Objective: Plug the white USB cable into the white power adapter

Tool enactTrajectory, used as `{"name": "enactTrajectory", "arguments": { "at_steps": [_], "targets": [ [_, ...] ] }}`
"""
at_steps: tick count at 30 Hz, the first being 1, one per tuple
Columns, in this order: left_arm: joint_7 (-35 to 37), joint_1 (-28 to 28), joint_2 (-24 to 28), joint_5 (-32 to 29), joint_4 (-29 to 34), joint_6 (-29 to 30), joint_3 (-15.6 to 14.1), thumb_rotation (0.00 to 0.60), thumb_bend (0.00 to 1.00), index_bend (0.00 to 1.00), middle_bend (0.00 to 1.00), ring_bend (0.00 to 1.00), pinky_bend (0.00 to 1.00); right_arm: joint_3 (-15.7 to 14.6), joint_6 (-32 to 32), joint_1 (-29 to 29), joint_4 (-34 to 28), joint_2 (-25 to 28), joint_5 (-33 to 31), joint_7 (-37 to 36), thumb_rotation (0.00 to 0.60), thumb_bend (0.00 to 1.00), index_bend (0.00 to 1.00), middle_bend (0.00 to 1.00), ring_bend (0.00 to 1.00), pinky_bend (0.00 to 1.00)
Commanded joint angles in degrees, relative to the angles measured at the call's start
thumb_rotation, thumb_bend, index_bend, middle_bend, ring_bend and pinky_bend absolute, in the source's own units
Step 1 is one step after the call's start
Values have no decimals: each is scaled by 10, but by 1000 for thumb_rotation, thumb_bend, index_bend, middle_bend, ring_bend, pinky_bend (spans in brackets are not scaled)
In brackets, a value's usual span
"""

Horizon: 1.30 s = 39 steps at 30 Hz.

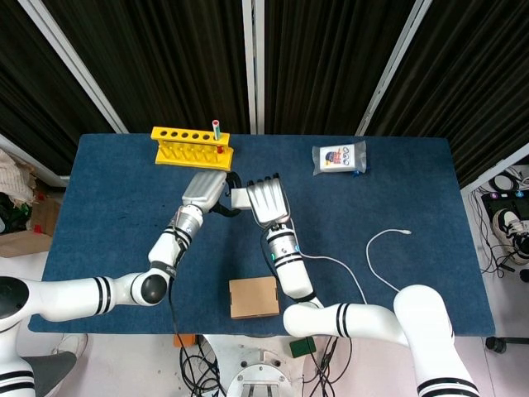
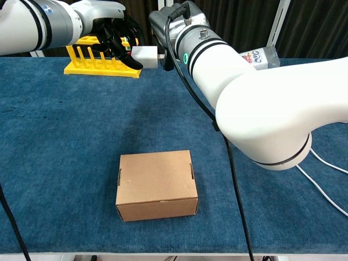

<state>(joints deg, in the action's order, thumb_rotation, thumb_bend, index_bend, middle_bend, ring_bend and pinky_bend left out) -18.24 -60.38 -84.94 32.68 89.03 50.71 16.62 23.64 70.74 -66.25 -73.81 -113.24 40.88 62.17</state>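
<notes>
In the chest view my left hand (image 2: 111,39) holds the white power adapter (image 2: 144,55) in the air in front of the yellow rack. My right hand (image 2: 169,38) faces it from the right and pinches the white USB plug (image 2: 159,56), which touches the adapter's side. How deep the plug sits is hidden. From the head view the left hand (image 1: 203,191) and right hand (image 1: 266,201) meet at the adapter (image 1: 238,197) over the middle of the table. The white USB cable (image 1: 382,248) trails to the right, its free end lying on the cloth.
A yellow test-tube rack (image 1: 192,146) stands at the back left. A cardboard box (image 2: 156,184) sits near the front edge, below the hands. A clear plastic packet (image 1: 339,157) lies at the back right. Blue cloth (image 1: 116,215) covers the table.
</notes>
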Motion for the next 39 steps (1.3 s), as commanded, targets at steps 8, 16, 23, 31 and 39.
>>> {"name": "enactTrajectory", "arguments": {
  "at_steps": [8, 16, 23, 31, 39],
  "targets": [
    [19, 11, 2, 21, -9, -9, -5, 600, 333, 679, 568, 710, 911, -5, 1, 9, -17, 14, -13, 10, 600, 658, 197, 347, 345, 381],
    [53, 36, 3, 71, -26, -10, -17, 600, 334, 680, 567, 708, 910, -12, 6, 21, -36, 31, -23, 16, 600, 656, 132, 317, 331, 360],
    [74, 62, -4, 128, -70, -15, -44, 600, 336, 680, 564, 698, 906, -32, 17, 52, -79, 71, -29, 16, 600, 546, 28, 254, 273, 321],
    [80, 75, -48, 181, -170, -43, -81, 600, 333, 680, 553, 689, 890, -78, 37, 107, -160, 150, -26, 11, 600, 73, 0, 199, 217, 280],
    [78, 74, -89, 218, -235, -61, -89, 600, 297, 593, 498, 637, 846, -115, 46, 141, -202, 206, -30, 17, 600, 0, 0, 161, 163, 250]
  ]
}}
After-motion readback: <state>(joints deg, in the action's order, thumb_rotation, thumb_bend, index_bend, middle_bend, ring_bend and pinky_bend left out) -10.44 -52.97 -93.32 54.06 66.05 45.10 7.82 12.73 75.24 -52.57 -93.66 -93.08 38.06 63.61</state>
